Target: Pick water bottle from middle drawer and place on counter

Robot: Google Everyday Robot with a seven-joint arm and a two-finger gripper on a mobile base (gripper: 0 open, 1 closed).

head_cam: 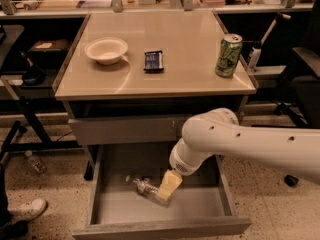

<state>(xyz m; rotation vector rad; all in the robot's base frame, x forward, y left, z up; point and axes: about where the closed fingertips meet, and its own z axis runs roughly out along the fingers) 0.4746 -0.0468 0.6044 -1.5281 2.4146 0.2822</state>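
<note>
**Water bottle** (141, 184): small, clear, crinkled plastic. It lies on its side on the drawer floor, with the pale cap end pointing to about 10 o'clock. A reddish label band shows near the middle, but its print is too small to read.

**Middle drawer** (200, 206): grey metal, pulled open, with a bare grey inside. The bottle sits left of the floor's centre.

**Gripper** (165, 193): pale yellow, on a white arm (250, 144) that enters from 3 o'clock. It is down inside the drawer, against the bottle's 4 o'clock end. Whether it grips the bottle cannot be told.

**Counter** (190, 81): glossy beige top, directly above at 12 o'clock. It carries:
- a white bowl (106, 50) at 10 o'clock
- a dark packet (153, 60) near the centre
- a green soda can (228, 55) at 2 o'clock

**Floor:** a second clear bottle (35, 161) lies at 9 o'clock from the drawer.
</note>
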